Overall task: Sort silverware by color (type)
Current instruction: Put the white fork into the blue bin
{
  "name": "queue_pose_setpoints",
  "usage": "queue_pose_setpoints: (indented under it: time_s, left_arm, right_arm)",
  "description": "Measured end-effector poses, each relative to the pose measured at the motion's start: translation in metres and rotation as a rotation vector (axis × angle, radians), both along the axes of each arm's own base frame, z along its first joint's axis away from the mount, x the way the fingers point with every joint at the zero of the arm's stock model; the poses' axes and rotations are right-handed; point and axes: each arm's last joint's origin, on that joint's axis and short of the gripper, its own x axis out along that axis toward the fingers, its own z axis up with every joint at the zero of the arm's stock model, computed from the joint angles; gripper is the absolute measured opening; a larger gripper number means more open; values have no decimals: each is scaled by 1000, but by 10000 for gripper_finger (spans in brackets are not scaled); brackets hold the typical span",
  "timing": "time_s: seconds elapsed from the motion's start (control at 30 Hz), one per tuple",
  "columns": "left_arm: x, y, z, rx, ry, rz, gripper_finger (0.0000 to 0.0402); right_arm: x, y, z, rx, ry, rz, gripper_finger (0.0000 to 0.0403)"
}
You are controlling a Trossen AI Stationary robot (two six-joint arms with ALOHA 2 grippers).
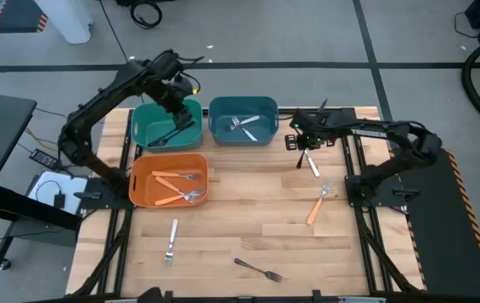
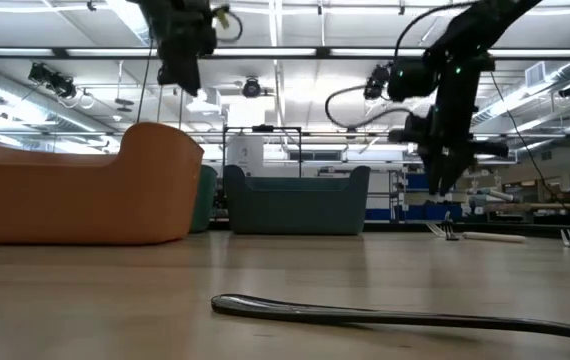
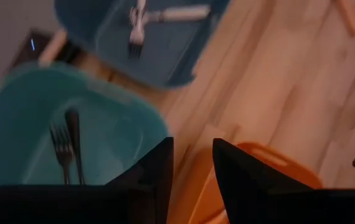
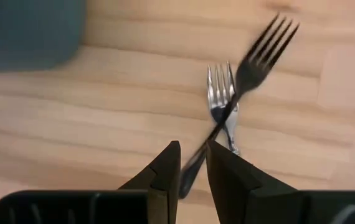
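My left gripper stands open over the near rim of the green bin, high above it, with nothing between its fingers. A black fork lies on that bin's floor. My right gripper is part open over another black fork just right of the blue bin, above a silver fork that lies flat on the table. The blue bin holds silver forks. Orange-handled forks lie in the orange bin. The black fork lies below the two fingers of my right gripper, which slant down from above. The fork runs on past the fingertips with its tines foremost. It crosses over the silver fork.
Loose on the wood are a silver fork at the near left, a black fork by the near edge and an orange-handled fork at the right. The green and orange bins stand at the left, the blue one at the middle of the far edge; the middle of the table is bare.
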Motion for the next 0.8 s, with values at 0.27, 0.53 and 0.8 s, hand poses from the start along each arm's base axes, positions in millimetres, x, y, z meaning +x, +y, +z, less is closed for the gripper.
queue_pose_setpoints:
  time_s: [0.27, 0.53, 0.8]
  left_arm:
    - [-5, -34, 28, 95, -105, -80, 121]
    - [-9, -44, 31, 83, -86, -99, 121]
    - [-11, -45, 30, 77, -62, -117, 121]
  right_arm:
    - [8, -7, -31, 194, 42, -47, 84]
    - [4, 3, -33, 291, 105, 11, 84]
    - [9, 19, -32, 291, 154, 154, 84]
